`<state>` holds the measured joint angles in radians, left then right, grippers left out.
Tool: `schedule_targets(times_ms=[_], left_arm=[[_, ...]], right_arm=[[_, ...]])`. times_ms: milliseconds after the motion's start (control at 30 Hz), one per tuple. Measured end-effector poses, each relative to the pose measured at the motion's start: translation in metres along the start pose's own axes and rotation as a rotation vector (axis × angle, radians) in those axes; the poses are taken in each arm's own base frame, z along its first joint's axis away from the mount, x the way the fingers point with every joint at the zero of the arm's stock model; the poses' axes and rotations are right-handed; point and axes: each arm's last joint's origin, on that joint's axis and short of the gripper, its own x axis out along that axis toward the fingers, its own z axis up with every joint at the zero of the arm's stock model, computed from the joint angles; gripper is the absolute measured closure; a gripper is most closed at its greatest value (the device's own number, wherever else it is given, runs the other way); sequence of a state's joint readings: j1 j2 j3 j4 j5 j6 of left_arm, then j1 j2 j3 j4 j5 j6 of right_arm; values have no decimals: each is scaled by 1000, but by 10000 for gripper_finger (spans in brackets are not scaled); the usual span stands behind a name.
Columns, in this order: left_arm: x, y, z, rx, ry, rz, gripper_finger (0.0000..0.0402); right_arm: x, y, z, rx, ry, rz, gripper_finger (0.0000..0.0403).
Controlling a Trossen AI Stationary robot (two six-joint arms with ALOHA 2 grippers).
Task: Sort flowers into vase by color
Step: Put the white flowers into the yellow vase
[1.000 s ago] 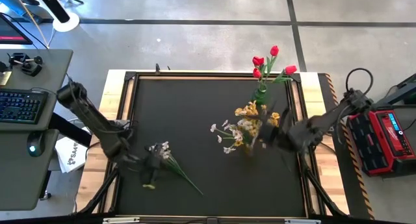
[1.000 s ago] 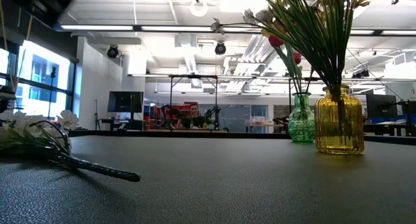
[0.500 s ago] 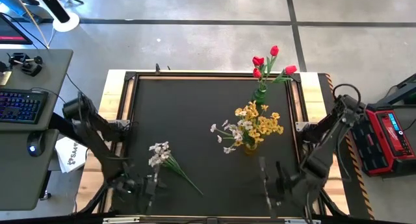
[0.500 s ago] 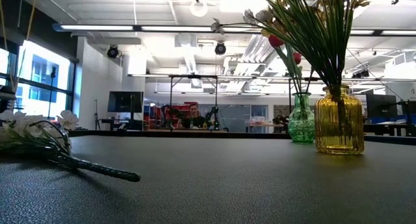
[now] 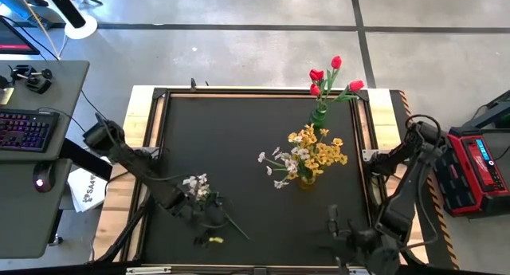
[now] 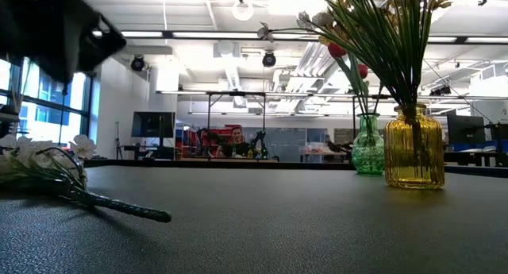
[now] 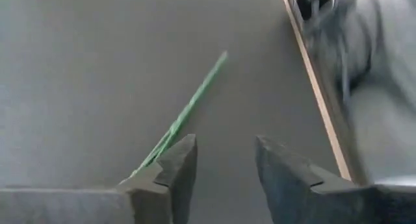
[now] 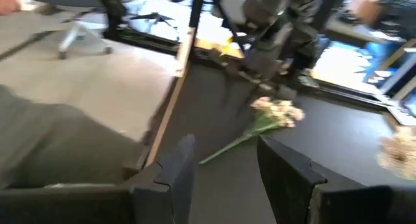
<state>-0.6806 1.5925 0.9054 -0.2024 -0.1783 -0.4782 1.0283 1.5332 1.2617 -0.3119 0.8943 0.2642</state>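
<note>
Left arm reaches in from the worktop's left edge, bent low, with the left gripper over the loose white flower spray near the front-left corner. Wrist view: left gripper has its jaws spread, nothing between them; the spray's green stem runs out just past one finger, apart from it as far as the blurred view lets me judge.

Right arm folded back at the worktop's front-right corner, right gripper low by the front edge, jaws spread and empty (right wrist view confirms: right gripper).

Spray lies flat, blossoms toward the left edge, stem end toward the front; pale blossoms, dark green stem.

Yellow vase holds yellow and white blossoms, right of centre. Green vase with red buds stands at the back edge.
</note>
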Motion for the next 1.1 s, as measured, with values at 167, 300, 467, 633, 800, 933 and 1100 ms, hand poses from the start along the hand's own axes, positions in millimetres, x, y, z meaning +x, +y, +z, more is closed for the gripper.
schedule_targets(times_ms=[167,300,467,633,800,933,1100], left_arm=[[0,10,-7,212,119,15,225],[-1,19,-14,294,205,89,211],[5,31,-28,364,292,171,212],[16,39,-44,420,344,228,223],[26,44,-44,416,359,222,263],[29,47,-42,413,350,216,314],[33,52,-21,395,259,245,384]], right_arm=[[13,-1,-5,17,-5,-130,254],[26,-5,-8,118,4,-164,254],[39,-2,-15,191,37,-148,254],[49,5,-24,223,70,-115,254],[52,9,-28,214,79,-118,254],[54,8,-26,226,68,-123,254],[58,6,-26,220,71,-112,254]])
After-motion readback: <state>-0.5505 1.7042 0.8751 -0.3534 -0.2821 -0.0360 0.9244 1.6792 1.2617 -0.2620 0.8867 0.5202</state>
